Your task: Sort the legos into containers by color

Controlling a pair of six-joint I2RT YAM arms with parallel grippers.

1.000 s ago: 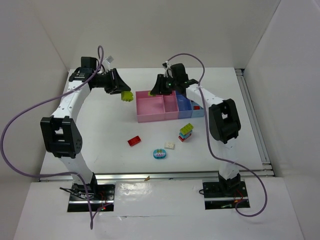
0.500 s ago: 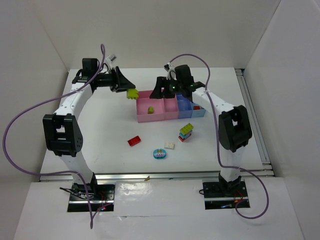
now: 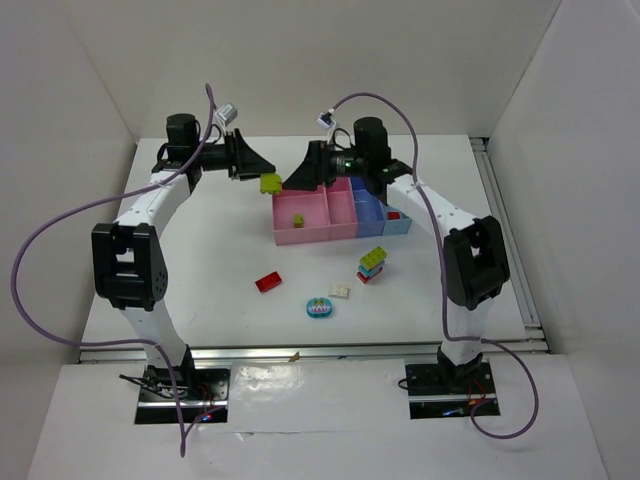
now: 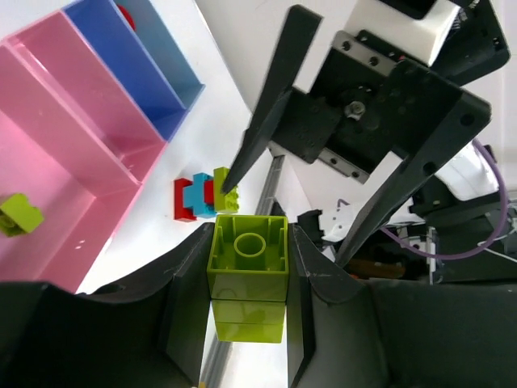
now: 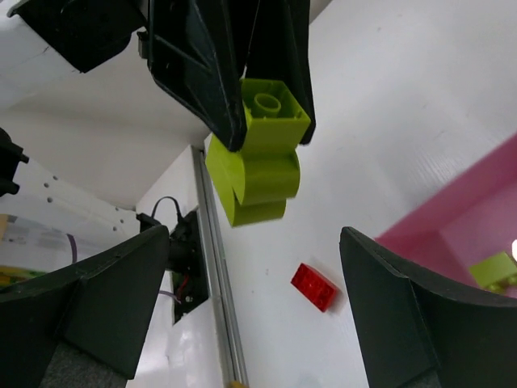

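My left gripper (image 3: 266, 180) is shut on a yellow-green lego (image 3: 271, 183), held in the air just off the far left corner of the wide pink container (image 3: 318, 235). In the left wrist view this lego (image 4: 248, 271) fills the gap between both pads. My right gripper (image 3: 298, 180) stands open and empty over that same corner, facing the left one. A small yellow-green lego (image 3: 298, 219) lies inside the wide pink container. To its right stand the narrow pink (image 3: 342, 222), blue (image 3: 368, 218) and light blue (image 3: 398, 224) containers.
Loose on the table in front of the containers are a red lego (image 3: 267, 282), a cream-white one (image 3: 340, 291), a teal-blue and pink one (image 3: 319, 307) and a stacked yellow-green, blue and red clump (image 3: 372, 263). Something red (image 3: 393, 214) lies in the light blue container.
My right gripper has opened, and a small yellow-green lego now lies in the wide pink container. The left gripper has carried its lego right, close to the right gripper.
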